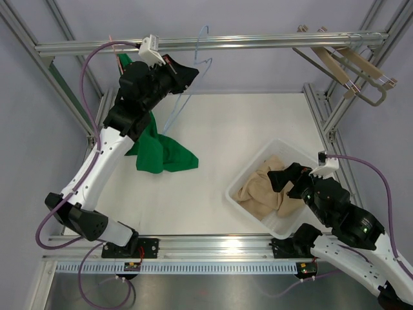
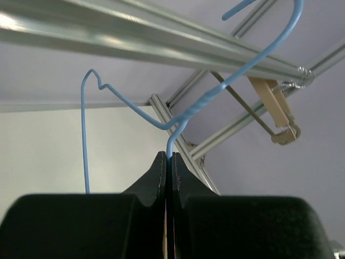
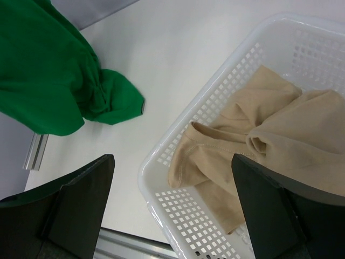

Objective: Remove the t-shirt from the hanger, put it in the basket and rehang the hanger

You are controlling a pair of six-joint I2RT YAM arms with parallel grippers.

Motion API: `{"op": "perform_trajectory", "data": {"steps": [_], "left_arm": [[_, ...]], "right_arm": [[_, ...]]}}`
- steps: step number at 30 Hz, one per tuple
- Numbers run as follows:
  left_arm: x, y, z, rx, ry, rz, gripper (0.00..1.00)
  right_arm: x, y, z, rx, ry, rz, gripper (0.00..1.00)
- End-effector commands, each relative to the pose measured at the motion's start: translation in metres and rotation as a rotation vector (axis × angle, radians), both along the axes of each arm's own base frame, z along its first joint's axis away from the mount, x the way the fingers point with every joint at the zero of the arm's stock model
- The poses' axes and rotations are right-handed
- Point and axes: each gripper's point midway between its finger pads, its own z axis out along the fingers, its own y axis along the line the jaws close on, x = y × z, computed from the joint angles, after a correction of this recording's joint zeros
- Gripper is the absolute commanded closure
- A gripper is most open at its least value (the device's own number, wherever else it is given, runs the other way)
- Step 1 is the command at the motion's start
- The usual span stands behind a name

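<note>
T-shirt (image 3: 269, 135) lies in basket (image 3: 210, 100) beneath lowered, spread right gripper (image 3: 172, 181); raised left gripper (image 2: 168, 162) pinches blue hanger (image 2: 199, 104), seemingly at neck.

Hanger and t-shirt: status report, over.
Left claw shut on bare blue hanger. Right claw open over basket, beige t-shirt inside. Nothing in the way.

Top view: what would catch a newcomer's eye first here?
The green t-shirt at the left, its end on the table. The left gripper pinches a bare blue hanger at the rail. At the right, the open right gripper hovers over a tan shirt in a white basket.
</note>
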Motion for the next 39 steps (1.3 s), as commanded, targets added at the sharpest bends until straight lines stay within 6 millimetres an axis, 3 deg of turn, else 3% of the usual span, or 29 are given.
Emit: {"op": "perform_trajectory", "data": {"steps": [1,4,7,8,10,11,18,21,25,26,29,32,33,34,36,37,39], "left_arm": [[0.024,0.019,0.051,-0.105,-0.129,0.091,1.00],[0.044,0.024,0.044,-0.121,-0.104,0.112,1.00],[0.051,0.024,0.036,-0.116,-0.085,0.121,1.00],[0.054,0.024,0.021,-0.105,-0.059,0.127,1.00],[0.053,0.028,0.016,-0.107,-0.056,0.144,1.00],[0.055,0.028,0.000,-0.095,-0.028,0.148,1.00],[0.051,0.030,-0.028,-0.104,0.015,0.146,1.00],[0.047,0.030,-0.024,-0.118,-0.004,0.134,0.97],[0.040,0.031,-0.023,-0.113,-0.012,0.125,0.77],[0.039,0.033,-0.021,-0.109,-0.018,0.125,0.59],[0.028,0.037,-0.016,-0.047,-0.031,0.120,0.33],[0.013,0.051,-0.003,0.000,-0.060,0.153,0.22],[0.009,0.058,-0.007,0.048,-0.056,0.172,0.18],[-0.001,0.066,0.001,0.060,-0.076,0.187,0.17],[-0.009,0.084,-0.008,0.145,-0.058,0.246,0.16],[-0.021,0.096,0.000,0.160,-0.074,0.276,0.17],[-0.029,0.121,-0.013,0.239,-0.038,0.362,0.18]], "right_arm": [[-0.003,0.013,0.001,-0.003,0.000,0.077,0.00],[-0.004,0.019,0.003,0.010,-0.001,0.103,0.01],[-0.003,0.021,0.004,0.014,-0.003,0.106,0.00],[-0.004,0.021,0.004,0.013,-0.003,0.110,0.01],[-0.003,0.023,0.005,0.016,-0.007,0.113,0.01],[-0.003,0.023,0.006,0.016,-0.008,0.115,0.00],[-0.002,0.030,0.006,0.028,-0.003,0.137,0.00],[-0.004,0.029,0.009,0.036,-0.012,0.141,0.00],[-0.005,0.028,0.015,0.039,-0.025,0.144,0.00],[-0.006,0.028,0.018,0.044,-0.032,0.148,0.00],[-0.006,0.027,0.028,0.046,-0.056,0.154,0.01],[-0.006,0.027,0.039,0.047,-0.084,0.161,0.00],[-0.005,0.028,0.042,0.047,-0.093,0.166,0.01],[-0.005,0.029,0.045,0.049,-0.099,0.171,0.00],[-0.005,0.033,0.050,0.058,-0.114,0.184,0.01],[-0.005,0.035,0.052,0.061,-0.118,0.192,0.00],[-0.004,0.040,0.052,0.062,-0.122,0.210,0.00]]}}
